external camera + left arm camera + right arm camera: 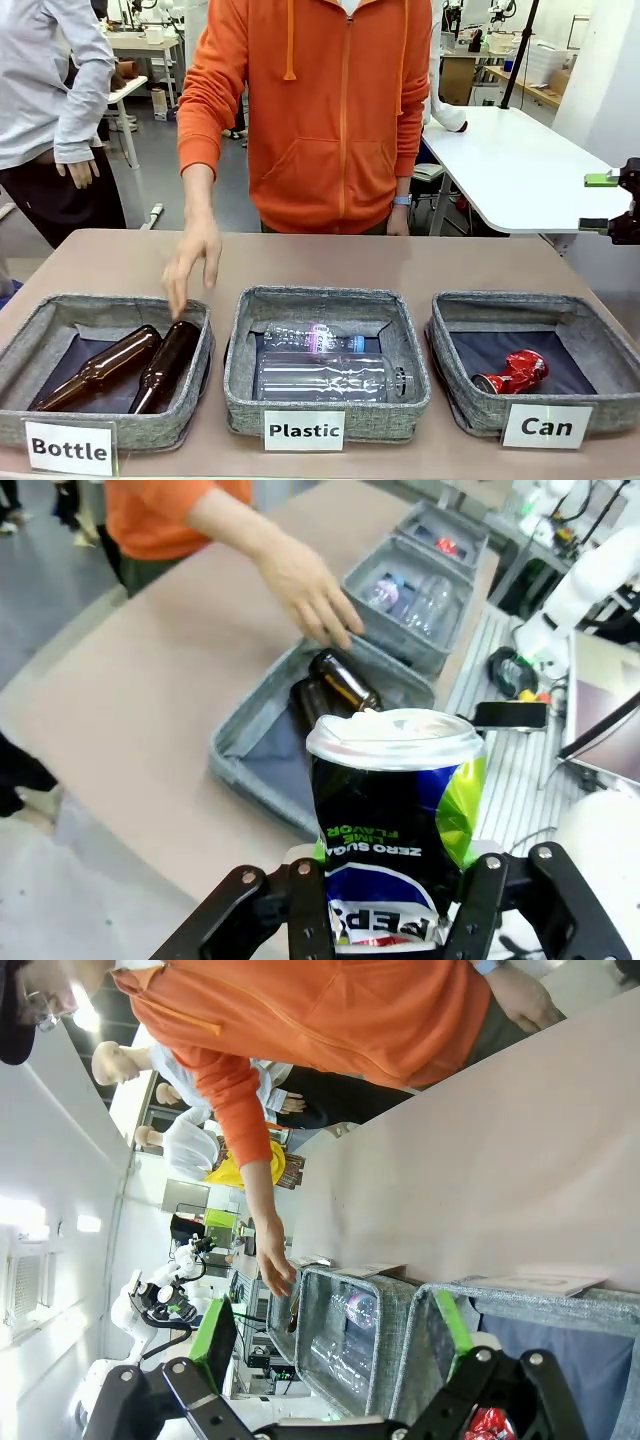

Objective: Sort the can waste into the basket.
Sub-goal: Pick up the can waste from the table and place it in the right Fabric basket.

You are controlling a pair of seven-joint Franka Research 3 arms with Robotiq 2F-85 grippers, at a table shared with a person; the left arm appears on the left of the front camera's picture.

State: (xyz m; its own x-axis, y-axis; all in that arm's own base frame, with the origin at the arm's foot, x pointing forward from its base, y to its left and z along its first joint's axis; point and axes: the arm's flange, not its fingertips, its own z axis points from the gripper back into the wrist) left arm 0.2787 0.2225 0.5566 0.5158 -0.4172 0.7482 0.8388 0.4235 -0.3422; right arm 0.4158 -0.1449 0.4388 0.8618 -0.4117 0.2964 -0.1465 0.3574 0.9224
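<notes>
My left gripper (395, 905) is shut on a black can (395, 810) with blue and green print and a silver top, held upright high above the near end of the table. In the grey basket (530, 302) with the "Can" card, at the front right, a red can (512, 372) lies on its side. From the left wrist that basket (420, 522) is the farthest one, with the red can (447, 547) inside. My right gripper (598, 203) hangs open at the right edge; its wrist view looks past the gripper (335, 1335) at the Can basket (560, 1305) and the red can (490, 1425).
The "Bottle" basket (60, 310) at front left holds two brown bottles (165, 365), with a person's hand (190, 265) reaching over its rim. The middle "Plastic" basket (320, 298) holds clear plastic bottles (325, 375). The person in an orange hoodie stands at the far side.
</notes>
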